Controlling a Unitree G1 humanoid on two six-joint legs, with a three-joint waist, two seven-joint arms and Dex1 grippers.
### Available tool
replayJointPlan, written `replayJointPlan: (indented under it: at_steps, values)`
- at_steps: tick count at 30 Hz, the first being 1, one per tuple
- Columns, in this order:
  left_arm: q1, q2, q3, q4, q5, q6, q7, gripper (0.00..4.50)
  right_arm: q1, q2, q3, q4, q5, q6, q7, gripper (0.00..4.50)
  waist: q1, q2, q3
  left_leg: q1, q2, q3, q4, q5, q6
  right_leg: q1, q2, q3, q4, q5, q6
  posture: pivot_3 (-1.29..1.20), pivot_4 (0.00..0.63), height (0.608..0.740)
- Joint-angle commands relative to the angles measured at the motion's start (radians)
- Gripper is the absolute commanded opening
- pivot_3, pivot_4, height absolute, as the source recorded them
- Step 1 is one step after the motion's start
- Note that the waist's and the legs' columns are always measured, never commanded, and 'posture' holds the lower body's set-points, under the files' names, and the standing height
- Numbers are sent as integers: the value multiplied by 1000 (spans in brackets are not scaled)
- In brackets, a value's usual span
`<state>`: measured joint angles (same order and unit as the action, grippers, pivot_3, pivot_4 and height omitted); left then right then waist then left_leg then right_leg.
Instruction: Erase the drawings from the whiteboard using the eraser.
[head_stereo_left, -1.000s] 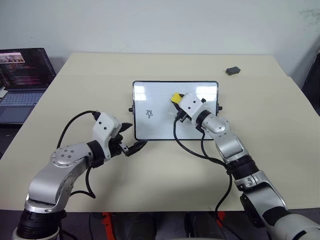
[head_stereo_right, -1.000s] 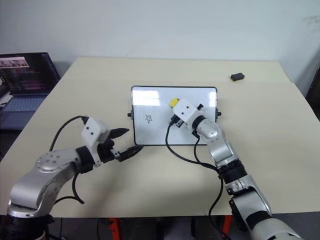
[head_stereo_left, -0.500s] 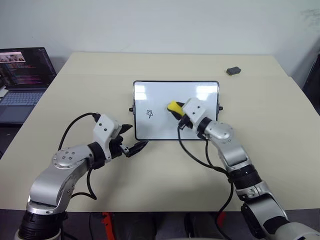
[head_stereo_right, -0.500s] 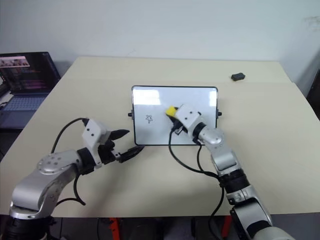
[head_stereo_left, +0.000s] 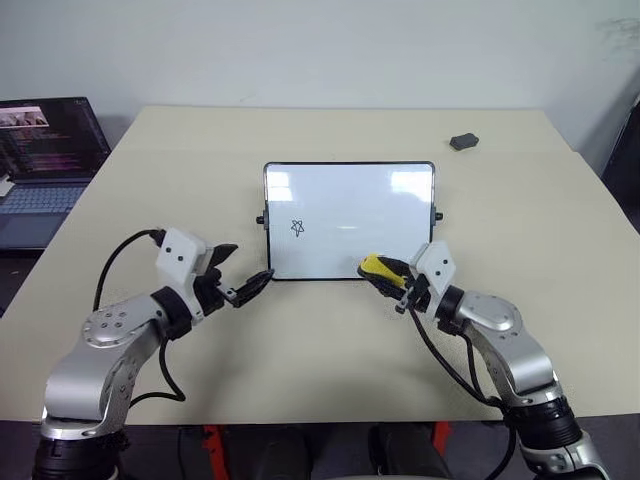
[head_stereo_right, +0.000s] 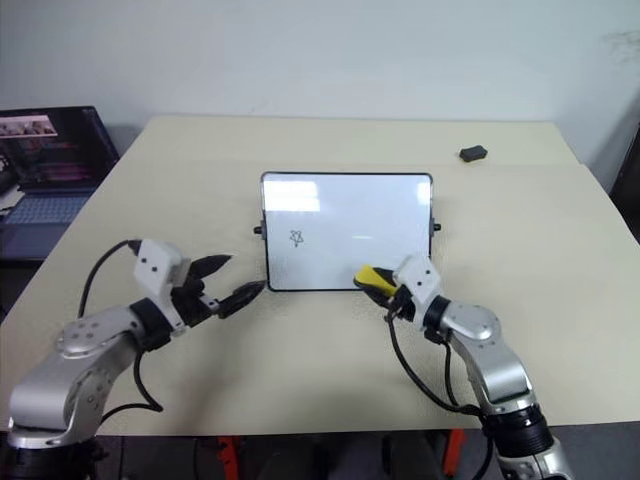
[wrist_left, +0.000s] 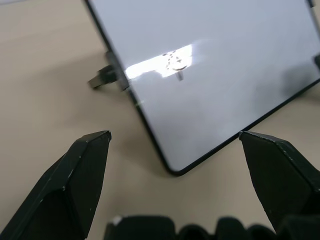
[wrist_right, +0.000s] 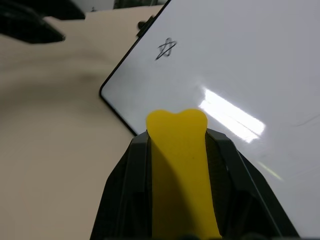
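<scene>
The whiteboard (head_stereo_left: 350, 205) stands in the middle of the table, and one drawing, a small star (head_stereo_left: 297, 228), shows on its left part. My right gripper (head_stereo_left: 388, 276) is shut on the yellow eraser (head_stereo_left: 377, 266), which hovers at the board's near edge, right of centre. In the right wrist view the eraser (wrist_right: 180, 170) sticks out between the fingers, with the star (wrist_right: 166, 49) beyond it. My left gripper (head_stereo_left: 241, 270) stands open just off the board's near left corner, apart from it. That corner (wrist_left: 175, 167) lies between its open fingers in the left wrist view.
A small dark grey lump (head_stereo_left: 463, 142) sits at the table's far right. An open laptop (head_stereo_left: 45, 150) stands off the table's left side. Cables loop from both wrists over the bare table (head_stereo_left: 320, 350) near me.
My right gripper has drawn the eraser back from the middle of the board to its near edge. My left gripper has shifted left, away from the board's corner.
</scene>
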<state>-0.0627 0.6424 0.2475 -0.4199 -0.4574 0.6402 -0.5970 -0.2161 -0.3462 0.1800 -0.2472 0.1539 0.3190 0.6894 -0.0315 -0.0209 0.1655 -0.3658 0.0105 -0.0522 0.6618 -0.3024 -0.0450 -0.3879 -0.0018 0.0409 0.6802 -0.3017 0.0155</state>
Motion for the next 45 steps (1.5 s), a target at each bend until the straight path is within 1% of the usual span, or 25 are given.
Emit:
replayJointPlan:
  at_steps: [1,5,8,11,13,17,20,23,25,34,36,40,45]
  values:
    - [-7,15,30,-27,-2,-16,6,4500,-47,15,13,-3,-21,-66,-15,1111,1,0,0,0,0,0,0,0,0,0,0,0,0,0,0,0,150,740]
    - [3,22,44,-30,-12,-4,0,4500,-164,63,39,87,-84,-169,-61,1111,-5,0,1,0,0,1,0,0,0,0,0,0,1,0,0,0,150,740]
    - [14,30,62,-28,-20,3,-7,4500,-290,102,75,225,-166,-272,-113,1111,-5,-1,1,1,1,0,0,0,0,-1,1,0,1,0,0,0,150,740]
    - [28,42,75,-29,-25,7,-13,4500,-432,154,98,389,-225,-337,-161,1111,-3,-1,1,0,1,0,0,0,0,-1,1,0,0,0,0,0,150,740]
    - [30,47,78,-28,-27,8,-13,4500,-496,179,104,478,-248,-374,-179,1111,-3,-1,1,0,0,1,0,0,0,-1,0,0,0,0,0,0,150,740]
    - [28,53,74,-41,-33,15,-11,4500,-676,247,122,741,-310,-464,-245,1111,-3,-1,2,0,0,1,0,0,0,-1,0,0,0,0,0,0,150,740]
    - [28,55,65,-50,-33,18,-12,4500,-758,282,139,895,-354,-520,-282,1111,-3,-1,2,0,0,1,0,0,0,-2,0,0,0,0,-1,0,150,740]
    - [29,51,59,-58,-33,20,-11,4500,-771,293,183,990,-398,-535,-256,1111,-3,-1,2,-1,0,1,-1,0,-1,-2,0,0,0,0,-1,0,150,740]
    - [31,50,53,-63,-31,18,-11,4500,-753,288,214,1017,-422,-545,-227,1111,-3,-1,2,-1,0,1,-1,0,-1,-2,-1,0,0,0,-1,0,150,740]
    - [22,52,43,-48,-30,7,-19,4500,-666,244,283,985,-459,-493,-64,1111,-4,-2,1,3,0,0,0,0,-1,1,-1,-1,3,1,-1,0,150,740]
    - [18,53,41,-41,-29,3,-24,4500,-666,247,272,971,-454,-497,-75,1111,-4,-2,1,3,0,0,1,0,-1,1,-1,-1,3,2,-2,0,150,740]
    - [14,53,36,-32,-24,-3,-33,4500,-725,266,199,981,-436,-531,-202,1111,-4,-1,1,3,0,-1,1,0,-1,1,-1,-2,3,2,-2,0,150,740]
    - [19,50,31,-29,-21,-11,-36,4500,-770,268,163,1007,-438,-553,-292,1111,-1,-1,2,2,0,-1,1,0,-1,0,-1,-2,2,2,-2,0,150,740]
